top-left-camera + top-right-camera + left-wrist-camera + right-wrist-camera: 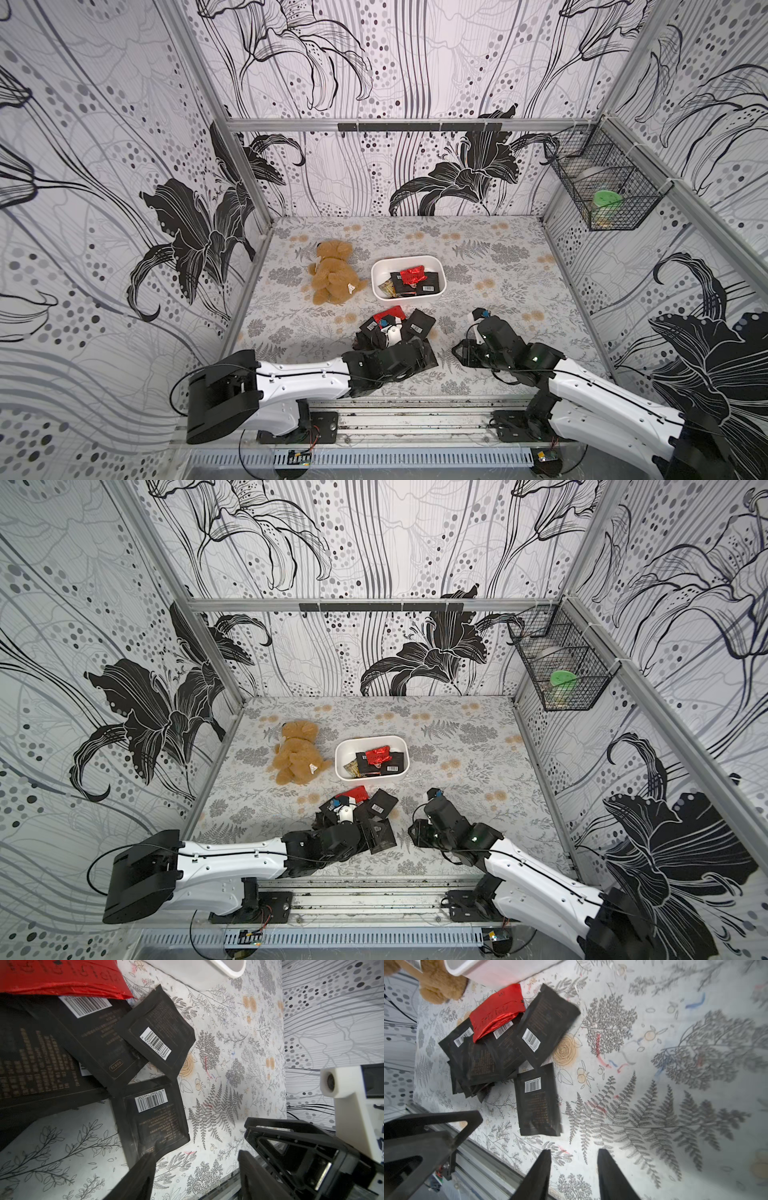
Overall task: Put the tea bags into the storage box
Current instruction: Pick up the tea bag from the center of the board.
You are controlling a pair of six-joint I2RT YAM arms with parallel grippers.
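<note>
Several tea bags [415, 280] already lie in the storage box [380, 272] at mid-frame in both top views. A larger heap [419, 326] is left on the counter [519, 266] just below the box, so the job looks under half done. The left end effector [195, 1153] stands open over that heap, one finger [145, 1167] at the edge of a black sachet [155, 1122], gripping nothing. The right end effector [574, 1150] is partly open and empty above bare counter.

Matt black sachets [537, 1103] just ahead of right pincer [574, 1153]; crinkled glossy red foil sachet [496, 1014] beyond. Box [409, 258]: smooth white plastic. Teddy [332, 274]: plush.
</note>
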